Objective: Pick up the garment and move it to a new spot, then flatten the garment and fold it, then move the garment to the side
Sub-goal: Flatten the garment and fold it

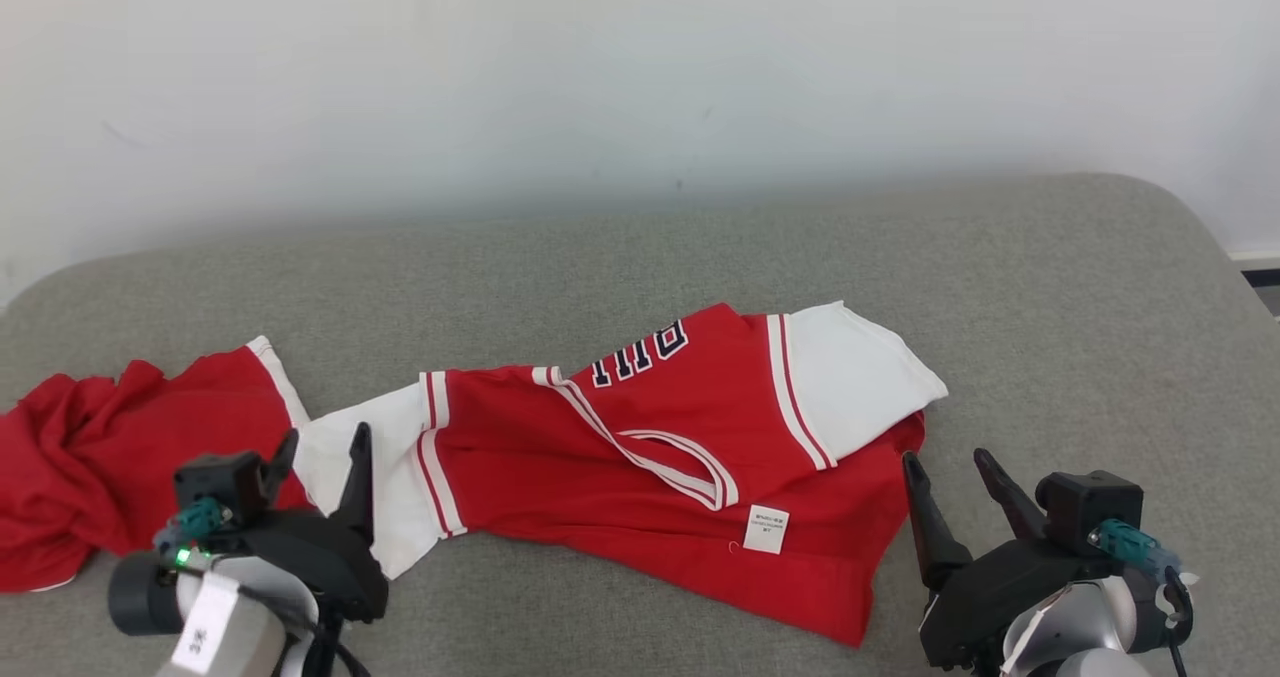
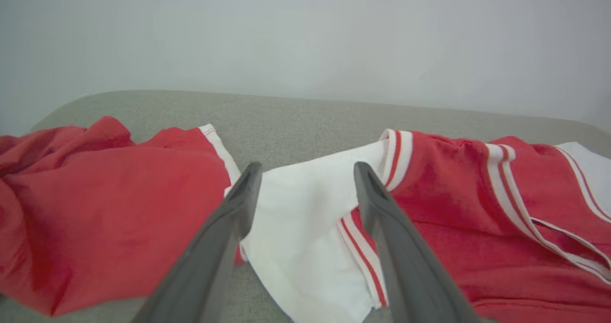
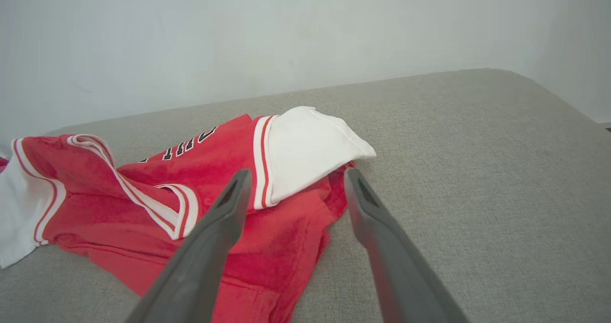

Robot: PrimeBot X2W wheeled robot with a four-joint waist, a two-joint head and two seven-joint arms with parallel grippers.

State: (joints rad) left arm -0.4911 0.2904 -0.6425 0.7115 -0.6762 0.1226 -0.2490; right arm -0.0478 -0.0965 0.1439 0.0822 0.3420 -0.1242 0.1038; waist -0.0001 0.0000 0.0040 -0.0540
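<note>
Nearest us, the left end effector is spread wide and empty, its fingers framing the jersey's white sleeve. The right end effector is also wide, holding nothing, just beside the jersey's right edge. The red-and-white jersey sprawls across the grey padded surface, neck label up and its left end next to a separate red heap. My read: it's set down, flattening has barely begun, and the fold and the move aside are to come. Beyond the jersey is a white wall.

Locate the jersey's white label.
Head view: the white label lies on the red jersey just below the striped neckline, right of centre, nearer the right end effector.
</note>
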